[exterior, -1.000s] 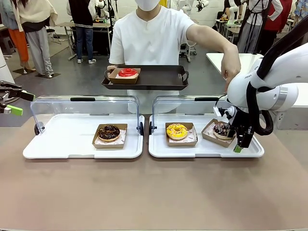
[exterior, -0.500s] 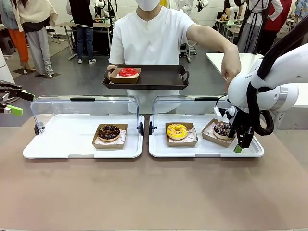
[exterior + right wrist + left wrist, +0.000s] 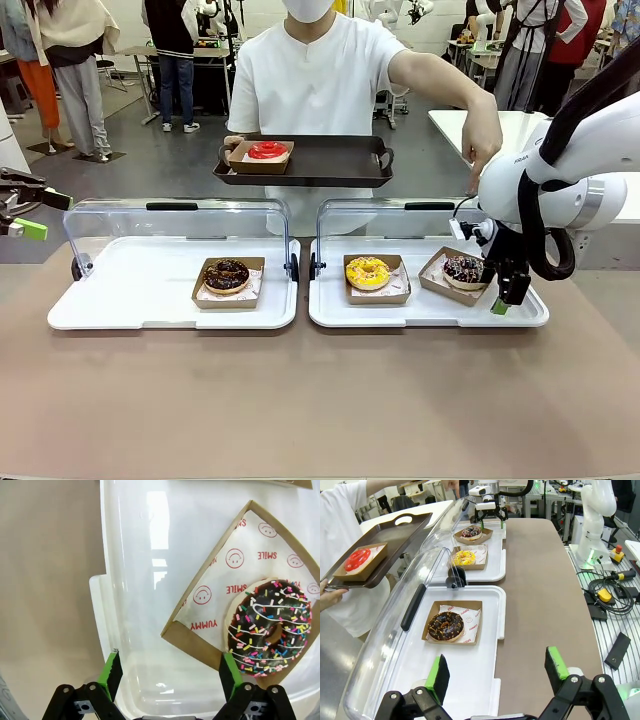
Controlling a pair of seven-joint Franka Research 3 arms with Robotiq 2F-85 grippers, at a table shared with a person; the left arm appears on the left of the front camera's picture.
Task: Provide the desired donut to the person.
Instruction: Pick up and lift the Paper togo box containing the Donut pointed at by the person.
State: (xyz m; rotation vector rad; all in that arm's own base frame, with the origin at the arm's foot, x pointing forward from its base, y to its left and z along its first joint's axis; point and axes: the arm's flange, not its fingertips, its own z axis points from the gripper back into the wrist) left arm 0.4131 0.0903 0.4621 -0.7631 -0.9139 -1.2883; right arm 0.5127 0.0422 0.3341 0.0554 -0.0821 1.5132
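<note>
The person (image 3: 315,80) holds a dark brown tray (image 3: 330,160) carrying a red donut (image 3: 266,150) in a card boat. Their other hand (image 3: 481,150) points a finger down over the right white tray (image 3: 425,312). There a sprinkled chocolate donut (image 3: 463,269) sits in its card boat beside a yellow donut (image 3: 367,272). My right gripper (image 3: 505,295) hangs open just beside the sprinkled donut (image 3: 270,625); one finger stands over bare tray, the other over the card boat's edge. A chocolate donut (image 3: 227,275) lies on the left tray. My left gripper (image 3: 25,212) is open at the far left, holding nothing.
Both white trays have clear lids (image 3: 180,225) tipped up at the back. The left wrist view looks along the trays (image 3: 470,680) toward the right arm (image 3: 487,510), with brown table (image 3: 545,590) beside them. Other people and tables stand far behind.
My right gripper has edged slightly to the right beside the sprinkled donut. The person's tray and pointing hand have barely moved. The left arm is still.
</note>
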